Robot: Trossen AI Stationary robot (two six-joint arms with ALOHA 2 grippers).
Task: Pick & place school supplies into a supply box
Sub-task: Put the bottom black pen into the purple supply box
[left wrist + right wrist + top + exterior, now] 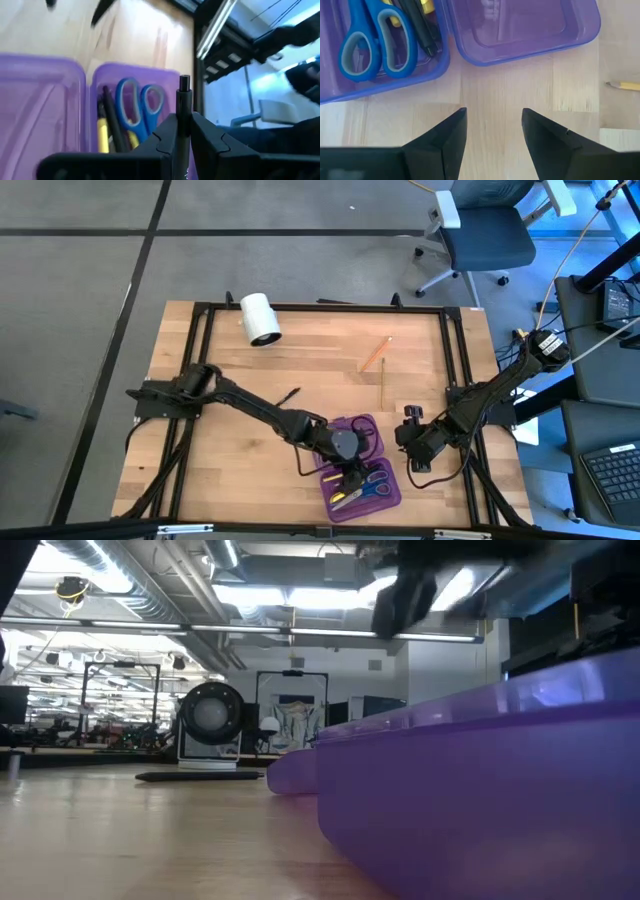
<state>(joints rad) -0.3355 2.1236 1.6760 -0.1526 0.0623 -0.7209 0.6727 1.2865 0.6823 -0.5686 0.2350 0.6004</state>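
Counter w/ purple pencil case open at near edge, both halves up.

Left hand over the case, pinching a dark pen upright betw. its fingers. Right hand just beside the case, fingers spread, holding nothing, waiting.

Nearer half already has blue scissors, yellow pen, black pen.

Judgement: release step. Tip the pen flat & along the tray's length, lower inside the walls before letting go, else it bounces out.

Loose on counter: orange pencil, wood-tone pencil, black pen.
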